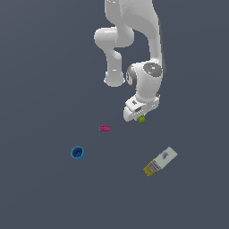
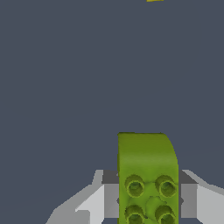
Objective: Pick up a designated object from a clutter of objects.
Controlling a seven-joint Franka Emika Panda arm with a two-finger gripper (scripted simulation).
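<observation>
Tool (image 1: pixel 139 117) fingers press on both sides of the yellow-green brick (image 2: pixel 147 179), so it seems to hold it; its long side points out past the fingertips. Whether it is off the desk (image 1: pixel 40 192) is hard to tell. Magenta brick (image 1: pixel 104 128), blue cup (image 1: pixel 78 153) and white box (image 1: pixel 161 161) lie well apart.

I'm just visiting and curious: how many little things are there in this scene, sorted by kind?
Toy bricks: 2, the yellow-green brick between the gripper fingers and the magenta brick
Cups: 1, the blue cup
Boxes: 1, the white box with a yellow end
Total: 4
</observation>
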